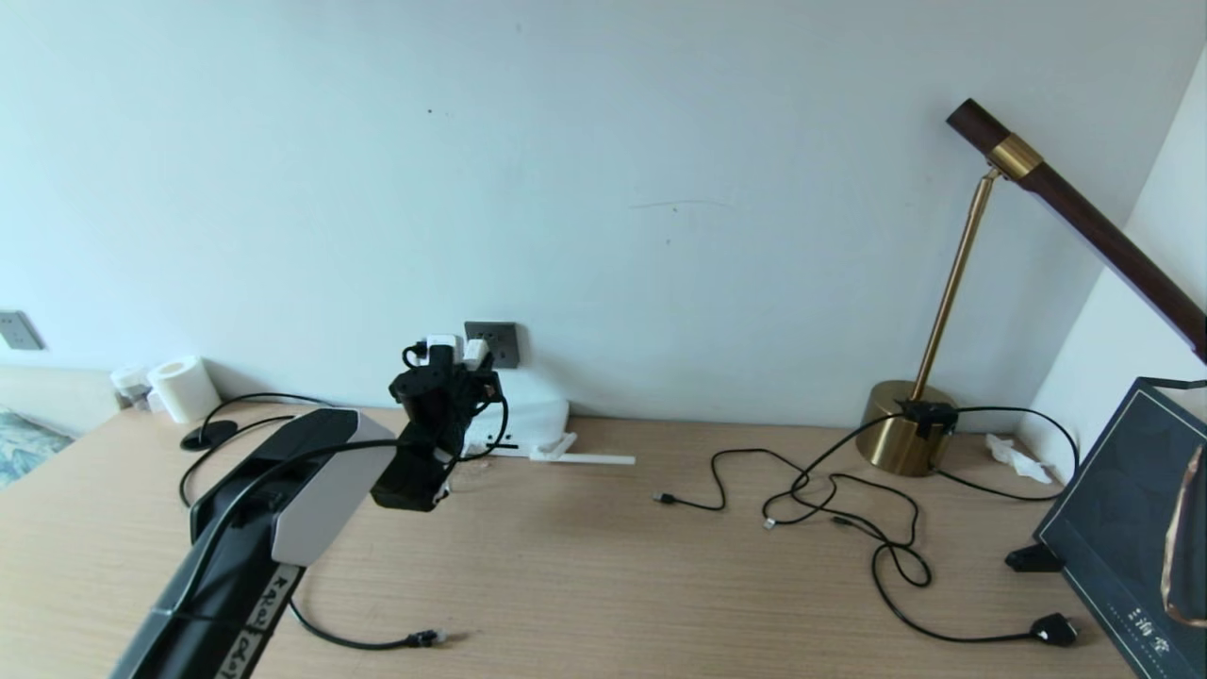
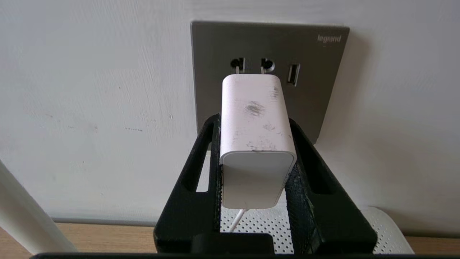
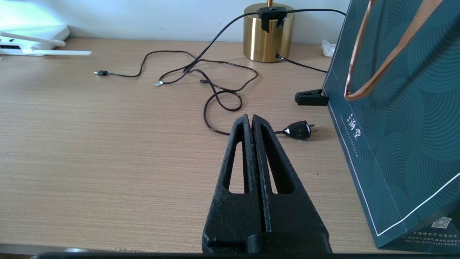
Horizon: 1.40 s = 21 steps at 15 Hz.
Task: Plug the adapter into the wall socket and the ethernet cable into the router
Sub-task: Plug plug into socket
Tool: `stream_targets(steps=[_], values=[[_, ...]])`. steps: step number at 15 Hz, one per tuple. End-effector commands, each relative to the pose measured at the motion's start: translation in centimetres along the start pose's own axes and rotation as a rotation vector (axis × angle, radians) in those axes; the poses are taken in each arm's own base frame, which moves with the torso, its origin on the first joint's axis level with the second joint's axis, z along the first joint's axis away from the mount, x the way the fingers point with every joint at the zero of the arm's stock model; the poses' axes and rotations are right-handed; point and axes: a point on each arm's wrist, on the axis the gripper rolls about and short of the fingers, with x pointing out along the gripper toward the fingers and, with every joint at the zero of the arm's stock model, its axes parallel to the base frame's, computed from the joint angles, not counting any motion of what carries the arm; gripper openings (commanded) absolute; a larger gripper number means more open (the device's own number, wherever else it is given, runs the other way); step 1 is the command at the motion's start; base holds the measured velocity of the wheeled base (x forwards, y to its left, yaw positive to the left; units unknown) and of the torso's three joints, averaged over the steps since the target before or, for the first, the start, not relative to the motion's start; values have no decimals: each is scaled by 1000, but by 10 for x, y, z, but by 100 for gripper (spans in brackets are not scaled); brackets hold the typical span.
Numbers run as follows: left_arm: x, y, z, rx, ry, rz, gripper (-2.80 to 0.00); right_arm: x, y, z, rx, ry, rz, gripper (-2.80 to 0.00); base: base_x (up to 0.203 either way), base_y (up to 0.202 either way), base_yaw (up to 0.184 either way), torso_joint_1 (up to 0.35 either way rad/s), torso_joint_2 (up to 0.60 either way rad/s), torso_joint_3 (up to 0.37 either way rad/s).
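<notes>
- Left gripper (image 2: 254, 144) clamps the adapter (image 2: 255, 122) by its sides, held up at the wall socket (image 2: 215, 54); two prongs sit at the holes, depth hard to judge.
- Head view: the arm hides the left part of the router (image 1: 537, 420) at the desk's (image 1: 603, 566) back edge; only the wrist view shows the socket holes.
- Ethernet cable (image 1: 377, 643): one clear-tipped end lies near the front edge, the rest hidden under the arm.
- Right gripper (image 3: 251, 124), fingers pressed together and empty, seen only in its own view.
- Counted: one lamp (image 1: 905, 438), one bag (image 3: 402, 126).

A brass lamp (image 1: 910, 438), dark paper bag (image 1: 1122, 528) and loose black cords (image 1: 849, 514) sit on the counter (image 1: 603, 585), well right of the left claw (image 1: 469, 372).
</notes>
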Motion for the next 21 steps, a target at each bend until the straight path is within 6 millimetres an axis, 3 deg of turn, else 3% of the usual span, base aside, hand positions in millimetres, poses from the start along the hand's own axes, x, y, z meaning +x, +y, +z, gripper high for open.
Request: stream_targets(steps=[1, 7, 21], values=[[-1, 0, -5, 2, 14, 0, -280, 0, 0, 0, 0, 0, 0, -280, 0, 0, 0, 0, 0, 0], [-2, 0, -10, 4, 52, 1, -280, 0, 0, 0, 0, 1, 0, -280, 0, 0, 0, 0, 0, 0], [1, 1, 7, 3, 22, 3, -280, 0, 0, 0, 0, 0, 0, -280, 0, 0, 0, 0, 0, 0]])
